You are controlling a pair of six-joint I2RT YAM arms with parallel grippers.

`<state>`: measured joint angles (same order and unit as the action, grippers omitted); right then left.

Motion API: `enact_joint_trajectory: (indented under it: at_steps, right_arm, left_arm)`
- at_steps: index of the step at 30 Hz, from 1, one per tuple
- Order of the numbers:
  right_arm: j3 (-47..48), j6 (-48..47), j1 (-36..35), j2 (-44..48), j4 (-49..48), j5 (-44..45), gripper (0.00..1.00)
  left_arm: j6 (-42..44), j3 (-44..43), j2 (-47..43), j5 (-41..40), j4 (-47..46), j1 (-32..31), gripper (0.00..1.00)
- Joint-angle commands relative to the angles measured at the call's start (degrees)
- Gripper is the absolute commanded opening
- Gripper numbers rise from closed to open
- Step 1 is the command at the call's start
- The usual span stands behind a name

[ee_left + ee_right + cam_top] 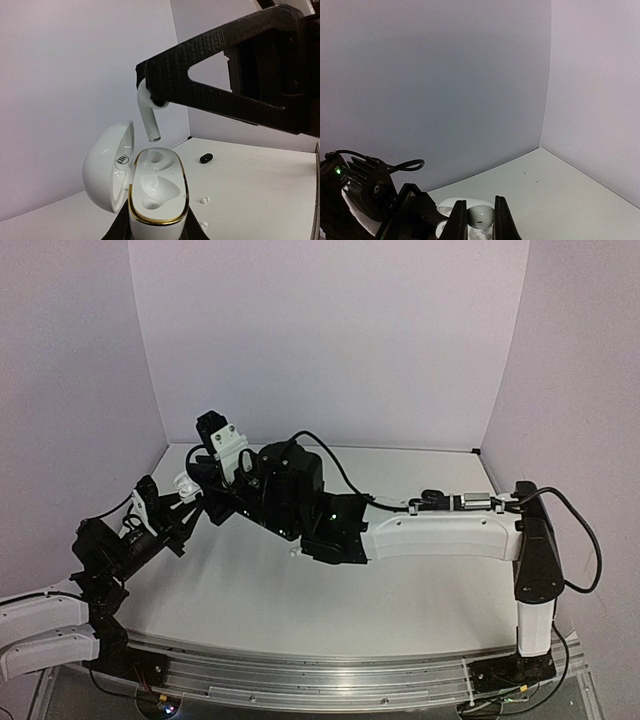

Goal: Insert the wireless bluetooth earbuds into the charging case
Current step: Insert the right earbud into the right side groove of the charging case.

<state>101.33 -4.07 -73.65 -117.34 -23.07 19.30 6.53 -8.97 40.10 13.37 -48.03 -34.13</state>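
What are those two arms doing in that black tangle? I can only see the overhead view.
Observer: In the left wrist view, the left fingers hold an open white charging case from below, with its lid swung to one side.
Visitor: And the other arm?
Observer: The right fingers pinch a white earbud. Its stem points down just above the case, not yet in.
Visitor: Is anything inside the case?
Observer: No, it looks empty inside in the left wrist view.
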Motion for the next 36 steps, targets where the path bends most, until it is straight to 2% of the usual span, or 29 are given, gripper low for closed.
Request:
enact_joint_trajectory:
  at_steps: [1, 16, 27, 36]
  right_arm:
    - [-0.5, -0.5, 0.0, -1.2, -1.5, 0.8, 0.00]
    - [0.0, -3.1, 0.0, -1.7, 0.0, 2.9, 0.00]
    - [1.0, -12.1, -0.9, -2.6, 1.7, 3.1, 0.00]
    - [2.1, -15.0, -1.9, -3.7, 4.9, 3.6, 0.00]
  left_arm:
    - [-1.7, -1.6, -1.3, 0.3, -1.6, -0.1, 0.00]
    - [-3.4, -2.5, -2.1, 0.3, -0.4, 0.3, 0.00]
    - [-5.9, -3.7, -2.7, 0.4, 0.8, 0.7, 0.00]
    - [-6.0, -4.5, -2.8, -0.2, 1.1, 1.2, 0.00]
